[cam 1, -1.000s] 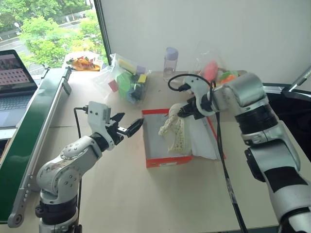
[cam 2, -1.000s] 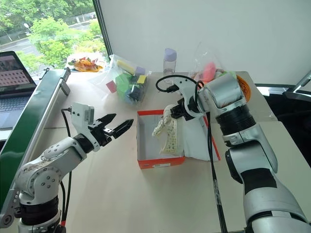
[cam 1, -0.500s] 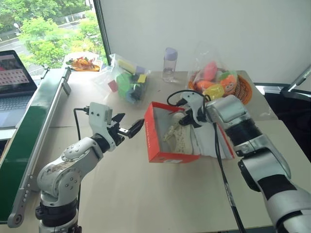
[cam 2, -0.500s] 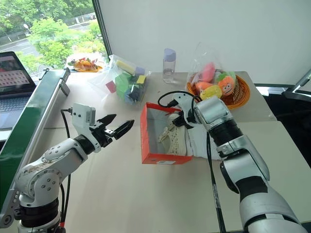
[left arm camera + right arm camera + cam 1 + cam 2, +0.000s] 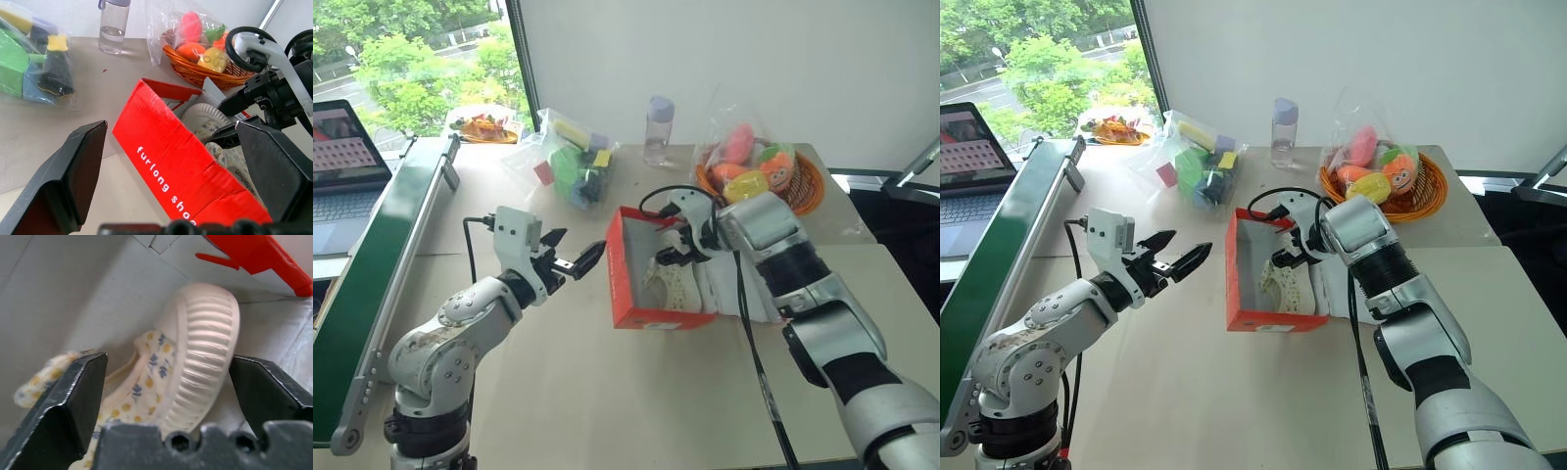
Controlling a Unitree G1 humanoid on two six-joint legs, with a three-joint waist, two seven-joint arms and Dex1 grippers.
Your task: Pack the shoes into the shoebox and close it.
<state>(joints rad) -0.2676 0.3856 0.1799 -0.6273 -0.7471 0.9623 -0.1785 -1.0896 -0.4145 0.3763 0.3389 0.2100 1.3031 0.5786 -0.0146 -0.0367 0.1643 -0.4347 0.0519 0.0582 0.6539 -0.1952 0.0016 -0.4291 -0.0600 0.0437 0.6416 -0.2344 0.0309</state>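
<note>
The pale beige tabletop (image 5: 558, 392) carries everything here. Along its far edge sit a clear plastic bag of coloured foam blocks (image 5: 573, 162), a round orange woven basket of plush toys (image 5: 759, 176) and a small clear bottle with a lilac cap (image 5: 656, 129).

Near the middle of the tabletop stands the red-orange rectangular cardboard shoebox (image 5: 651, 284), white inside. It looks tipped, with its left wall raised up. Its lid lies folded open on the side toward the tabletop's right edge, under white tissue paper (image 5: 729, 289).

The robot's right arm reaches down into the box from the right. Its right pincer (image 5: 168, 382) is spread wide, with one small cream-white speckled child's shoe (image 5: 195, 362) lying loose between the fingers on the box floor. Neither finger appears to be pressing on it, so the shoe looks dropped off, not held. Cream-white fabric shows inside the box in the head views (image 5: 1283, 284), but it's hard to tell there whether that's one shoe or both.

The left pincer (image 5: 576, 262) hovers just beside the box's left wall, fingers apart, holding nothing.

Best guess, the packing step is wrapping up. Next up would be lifting the right arm clear of the box, settling the box flat, tucking in the tissue and swinging the lid over.
</note>
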